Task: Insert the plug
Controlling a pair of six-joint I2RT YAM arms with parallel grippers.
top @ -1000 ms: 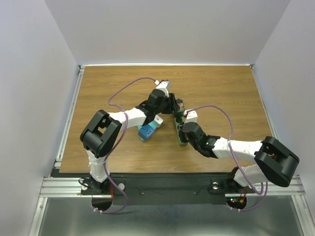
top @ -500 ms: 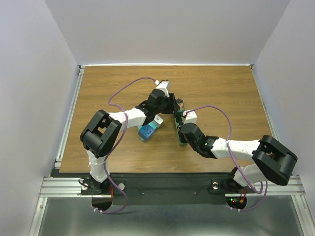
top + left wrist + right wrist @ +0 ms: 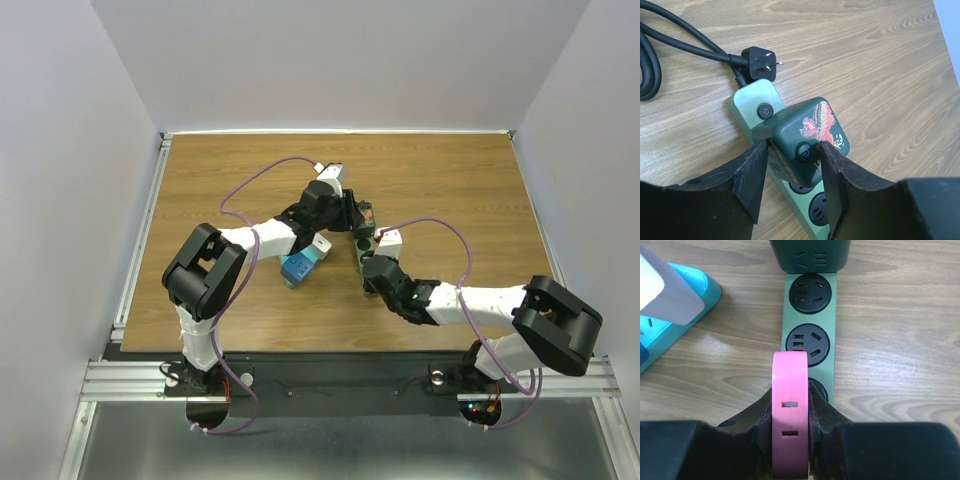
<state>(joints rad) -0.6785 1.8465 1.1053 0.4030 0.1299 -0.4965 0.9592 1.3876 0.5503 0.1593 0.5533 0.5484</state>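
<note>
A green power strip (image 3: 361, 252) lies on the wooden table, its sockets showing in the right wrist view (image 3: 810, 305). A dark green adapter (image 3: 807, 132) with a red print sits on the strip near its switch end. My left gripper (image 3: 792, 145) is closing on this adapter, one finger on each side; it also shows in the top view (image 3: 356, 216). My right gripper (image 3: 790, 390) is shut on a pink plug (image 3: 790, 415) and holds it on edge over the strip's near socket, which is partly hidden. In the top view the right gripper (image 3: 371, 272) is at the strip's near end.
A blue power strip (image 3: 675, 330) with a white plug (image 3: 662, 290) on it lies just left of the green strip, also in the top view (image 3: 300, 265). A black plug (image 3: 760, 62) and its thick cable (image 3: 650, 60) lie beyond the green strip's switch end.
My right arm has shifted slightly left and nearer with the pink plug. The left arm has not visibly moved.
</note>
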